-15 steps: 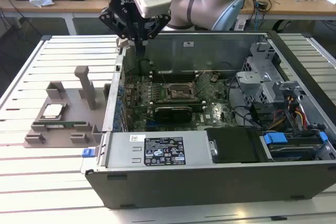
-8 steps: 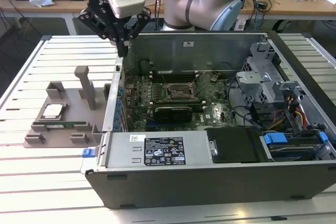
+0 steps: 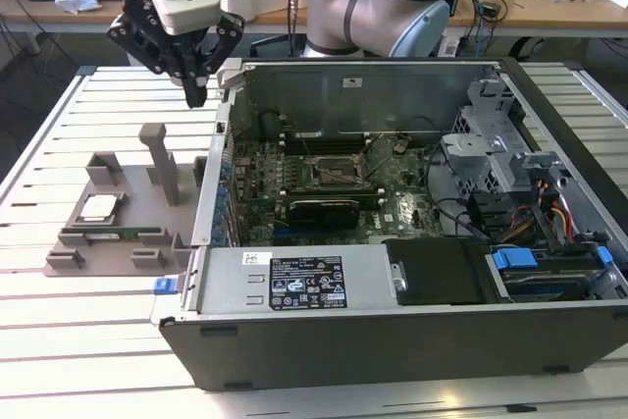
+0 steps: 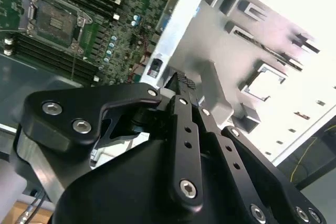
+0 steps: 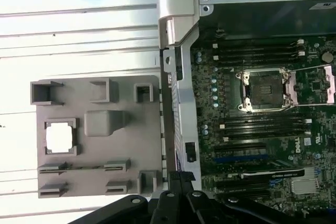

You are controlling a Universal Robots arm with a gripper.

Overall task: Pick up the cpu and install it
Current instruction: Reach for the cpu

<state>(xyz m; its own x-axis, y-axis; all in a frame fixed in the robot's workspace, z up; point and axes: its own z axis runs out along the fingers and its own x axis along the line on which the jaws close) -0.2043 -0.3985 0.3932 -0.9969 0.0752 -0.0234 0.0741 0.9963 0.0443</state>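
1. Progress: pick-up not begun. The cpu [image 3: 98, 208] lies flat in a square pocket of the grey tray [image 3: 93, 169] on the slatted table [image 3: 59, 340], outside the open computer case [image 3: 392, 340], on the exterior view's left.
2. Claw [image 3: 196, 95]: fingers together, nothing between them. It hangs high over the table, near the case's corner and well apart from the cpu.
3. Left to do, by my reading: the whole job. The socket [image 3: 329, 172] on the board looks empty, with a dark centre.
4. Exterior view: gives the claw's height above tray and case.
5. First wrist view: looks straight down, with the cpu [image 5: 59, 137] pale in its pocket and the socket [image 5: 265, 90] across the case wall.
6. Second wrist view: closed fingertips [image 4: 185, 81] close up, with the socket [image 4: 55, 22] beyond.
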